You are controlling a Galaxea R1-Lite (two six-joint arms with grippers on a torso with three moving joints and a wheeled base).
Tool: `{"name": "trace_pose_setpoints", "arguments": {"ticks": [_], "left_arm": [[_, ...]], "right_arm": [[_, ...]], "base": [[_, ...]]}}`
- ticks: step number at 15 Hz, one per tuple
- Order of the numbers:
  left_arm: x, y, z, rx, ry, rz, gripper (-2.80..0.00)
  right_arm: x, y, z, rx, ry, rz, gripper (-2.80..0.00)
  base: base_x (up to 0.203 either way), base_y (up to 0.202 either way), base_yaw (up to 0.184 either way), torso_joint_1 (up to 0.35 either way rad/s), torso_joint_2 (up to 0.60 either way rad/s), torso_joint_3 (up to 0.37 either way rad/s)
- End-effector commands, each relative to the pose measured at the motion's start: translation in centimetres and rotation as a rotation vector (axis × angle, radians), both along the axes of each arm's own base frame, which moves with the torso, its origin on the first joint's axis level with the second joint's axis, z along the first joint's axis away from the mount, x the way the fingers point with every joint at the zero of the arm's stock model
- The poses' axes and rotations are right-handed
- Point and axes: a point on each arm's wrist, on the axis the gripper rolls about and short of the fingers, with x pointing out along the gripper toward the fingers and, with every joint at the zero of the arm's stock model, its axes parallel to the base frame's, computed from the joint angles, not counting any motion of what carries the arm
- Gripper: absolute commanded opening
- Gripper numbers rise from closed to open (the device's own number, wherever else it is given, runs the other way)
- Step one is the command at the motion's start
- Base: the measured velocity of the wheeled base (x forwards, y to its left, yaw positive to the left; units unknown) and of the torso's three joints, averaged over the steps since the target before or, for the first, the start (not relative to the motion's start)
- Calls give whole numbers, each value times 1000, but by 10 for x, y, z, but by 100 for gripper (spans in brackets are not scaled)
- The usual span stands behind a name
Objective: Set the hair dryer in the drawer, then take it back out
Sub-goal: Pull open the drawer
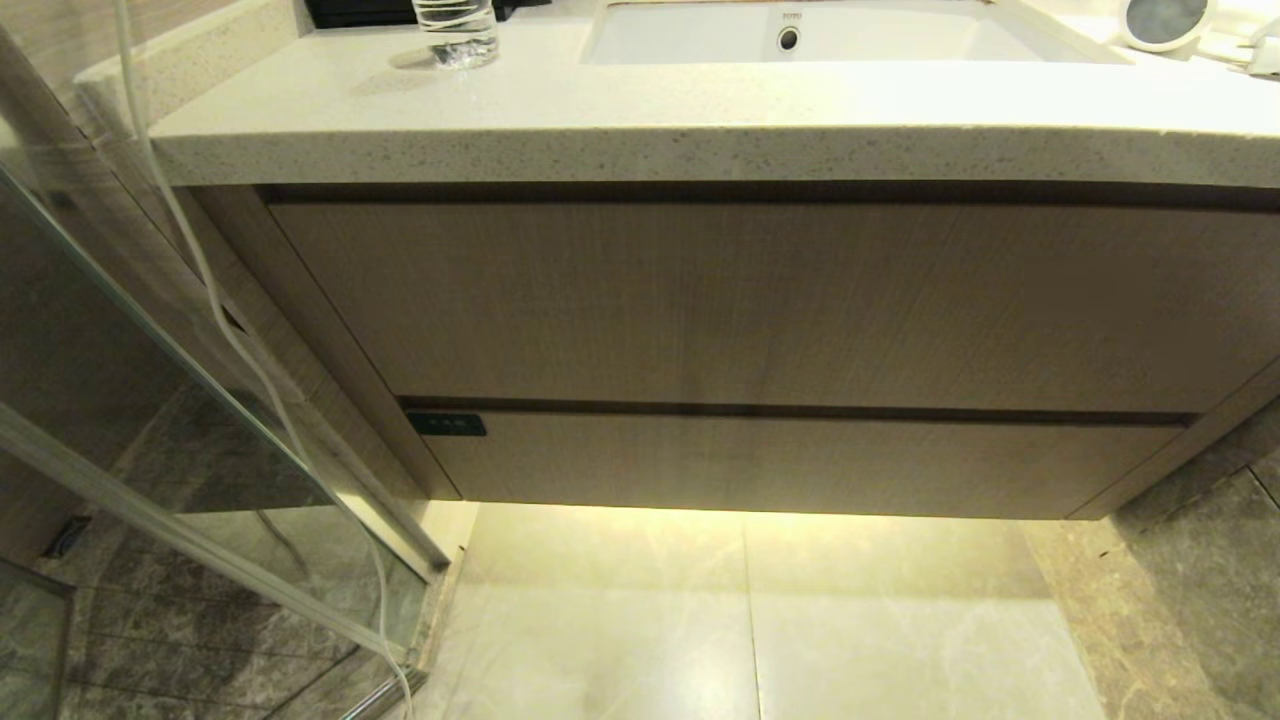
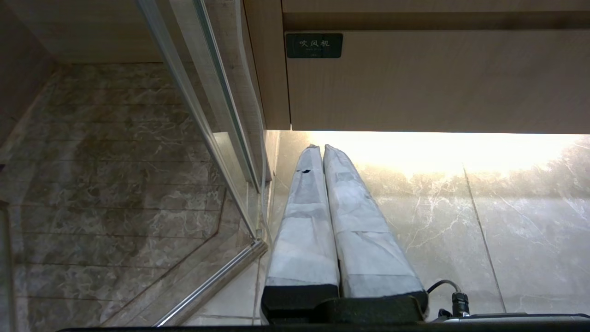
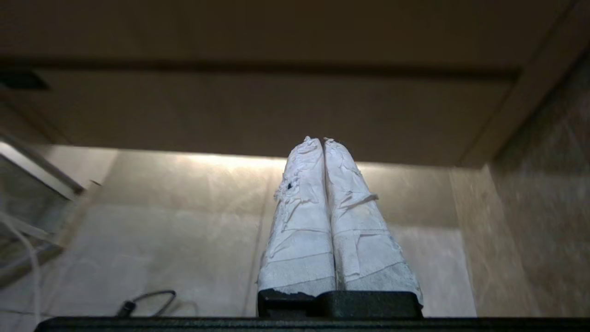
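Observation:
The white hair dryer (image 1: 1165,20) lies on the countertop at the far right, its dark grey round end towards me and its plug (image 1: 1265,55) beside it. The drawer (image 1: 800,465) is the shallow lower front of the vanity, closed, with a small black label (image 1: 447,424) at its upper left. Neither arm shows in the head view. My left gripper (image 2: 321,147) hangs low over the floor in front of the drawer's (image 2: 438,83) left end, shut and empty. My right gripper (image 3: 321,139) is also shut on nothing, low before the drawer (image 3: 276,110).
A taller wood-grain panel (image 1: 780,300) sits above the drawer. On the countertop (image 1: 600,110) stand a drinking glass (image 1: 456,30) and a sunken sink (image 1: 700,45). A glass shower door (image 1: 150,420) with a hanging white cable (image 1: 215,300) bounds the left; a wall (image 1: 1200,560) closes the right.

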Motion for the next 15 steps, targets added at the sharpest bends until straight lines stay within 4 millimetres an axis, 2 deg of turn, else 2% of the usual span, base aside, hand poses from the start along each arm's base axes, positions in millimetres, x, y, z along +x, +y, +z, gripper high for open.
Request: {"name": "trace_pose_setpoints", "arguments": {"ticks": [1,3,4,5,7,8,11,12,15], "left_arm": [[0,0,0,0,0,0,-280],[0,0,0,0,0,0,-280],[0,0,0,0,-1,0,-280],[0,0,0,0,0,0,-280],[0,0,0,0,0,0,-280],[0,0,0,0,0,0,-280],[0,0,0,0,-1,0,-280],[0,0,0,0,-1,0,-280],[0,0,0,0,0,0,-280]], "right_arm": [[-19,3,84,-13,-75,124,-280],[-28,6,158,-30,-51,284,-280],[-23,8,185,-31,31,369,-280],[-12,10,197,-15,195,462,-280],[-2,14,197,50,487,703,-280],[7,14,197,74,563,789,-280],[41,15,192,33,793,903,-280],[57,17,189,-68,831,914,-280],[106,24,168,-547,888,961,-280]], "base": [[0,0,0,0,0,0],[0,0,0,0,0,0],[0,0,0,0,0,0],[0,0,0,0,0,0],[0,0,0,0,0,0],[0,0,0,0,0,0],[0,0,0,0,0,0],[0,0,0,0,0,0],[0,0,0,0,0,0]]}}
